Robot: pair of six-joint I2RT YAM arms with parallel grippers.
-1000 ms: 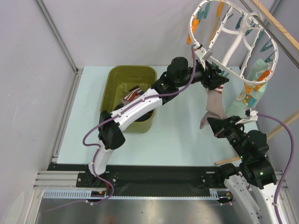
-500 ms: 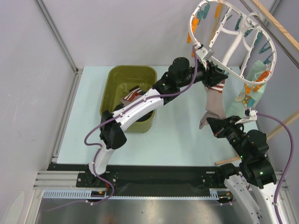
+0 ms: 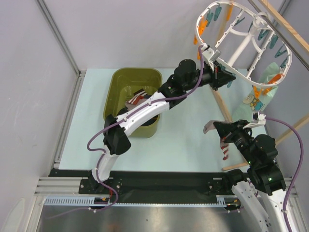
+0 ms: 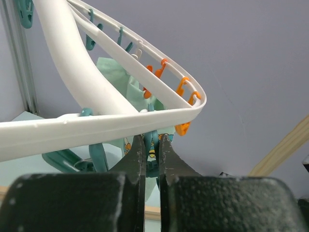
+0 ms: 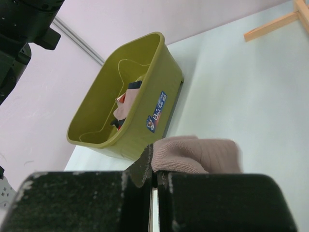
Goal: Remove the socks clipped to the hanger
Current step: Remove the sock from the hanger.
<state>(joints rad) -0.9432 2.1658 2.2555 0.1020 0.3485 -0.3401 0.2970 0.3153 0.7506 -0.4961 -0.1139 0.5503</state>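
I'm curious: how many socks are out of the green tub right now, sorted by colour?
Mint with bear print, clipped on the hanger: 1
Pinkish-beige sock, pinched in the right jaws: 1
Total: 2

No text legible: blue sticker [image 5: 156, 117] on olive tub [image 5: 96, 118] wall, just ahead of right gripper [image 5: 151, 155] (print too blurred to read).

The pinkish-beige ribbed fabric sock [image 3: 208, 127] has come off the white plastic oval ring hanger [image 3: 198, 30] and now droops from the right gripper [image 3: 220, 131] below it. The left gripper [image 3: 229, 79] has drawn its jaws together under the hanger's rim.
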